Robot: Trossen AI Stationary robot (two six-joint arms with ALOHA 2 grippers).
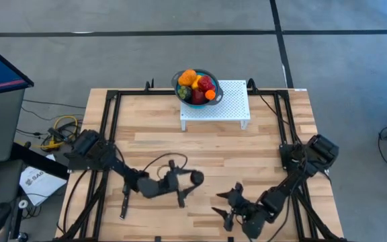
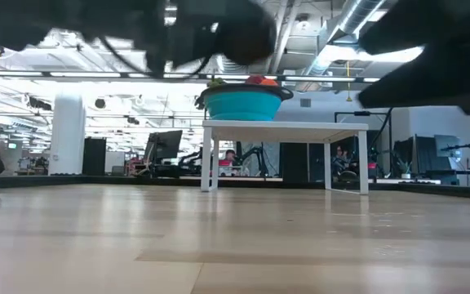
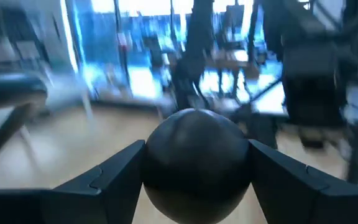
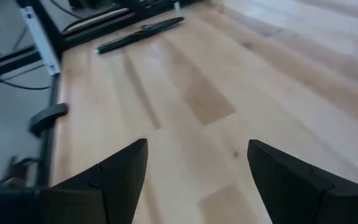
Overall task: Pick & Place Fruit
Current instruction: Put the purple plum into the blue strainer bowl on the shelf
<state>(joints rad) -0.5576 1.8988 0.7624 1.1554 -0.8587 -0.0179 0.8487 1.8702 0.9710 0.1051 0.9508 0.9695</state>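
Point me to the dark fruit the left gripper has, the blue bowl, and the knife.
dark fruit (image 3: 196, 163): left wrist view, middle of the round ball between the fingers.
blue bowl (image 2: 243, 105): low view, its outer wall.
knife (image 4: 140, 34): right wrist view, mid-length.

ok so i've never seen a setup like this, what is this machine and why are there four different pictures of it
It is a robot with two dark arms working at a wooden table, filmed by four cameras at once. One looks straight down, one sits at tabletop height, and one rides on each wrist. The left end effector is holding a near-black toy fruit, which fills the left wrist picture between its two fingers. The right end effector is open and empty, above bare wood near the front edge. At the back, a blue bowl full of colourful fruit stands on a small white stand. A slim black knife lies on the left side of the table.
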